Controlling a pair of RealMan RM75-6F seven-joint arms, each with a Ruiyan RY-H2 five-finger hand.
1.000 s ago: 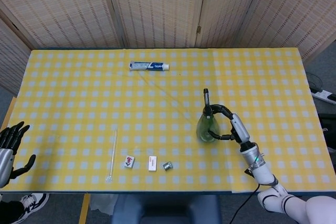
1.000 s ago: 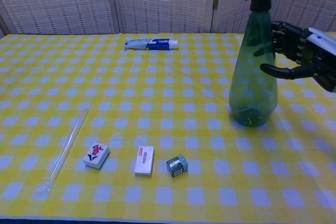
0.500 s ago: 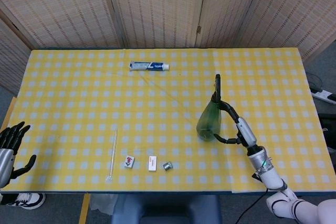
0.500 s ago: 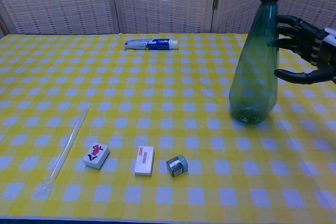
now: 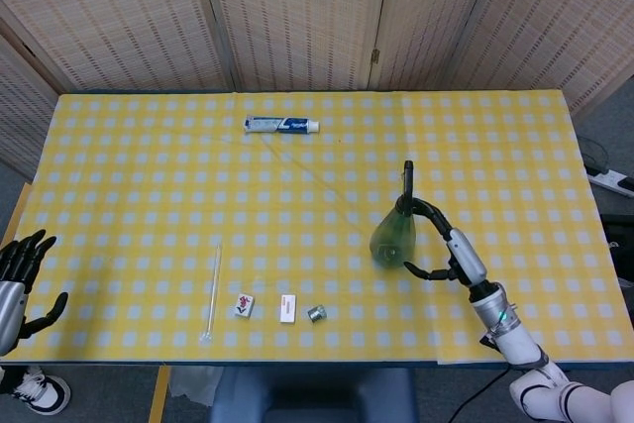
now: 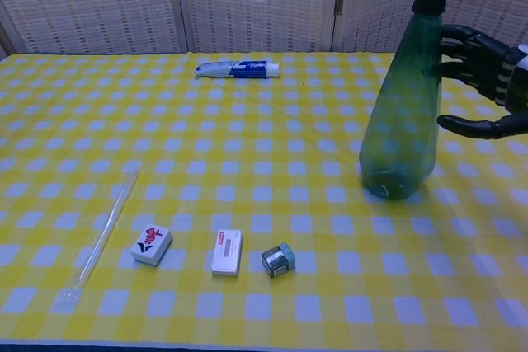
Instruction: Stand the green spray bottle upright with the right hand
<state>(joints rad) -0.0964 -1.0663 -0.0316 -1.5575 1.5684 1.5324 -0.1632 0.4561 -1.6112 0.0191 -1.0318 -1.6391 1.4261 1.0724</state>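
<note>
The green spray bottle [image 5: 394,237] [image 6: 404,121] stands on its base at the right of the yellow checked table [image 5: 149,195], nearly upright. My right hand [image 5: 446,245] [image 6: 483,80] is just right of the bottle with its fingers spread. The upper fingers [image 6: 454,39] reach the bottle's neck, while the thumb stays apart from the body. It does not grip the bottle. My left hand [image 5: 22,279] hangs open off the table's near left corner, in the head view only.
A toothpaste tube [image 5: 281,125] [image 6: 237,68] lies at the far middle. Near the front edge lie a clear plastic tube [image 5: 212,292] [image 6: 103,232], a mahjong tile [image 5: 242,306] [image 6: 151,245], a small white box [image 5: 287,308] [image 6: 226,251] and a small teal box [image 5: 316,314] [image 6: 279,259].
The bottle has gone from tipped left to nearly upright. My right hand has drawn back to the right, its thumb now off the bottle's body. The left hand is unchanged.
</note>
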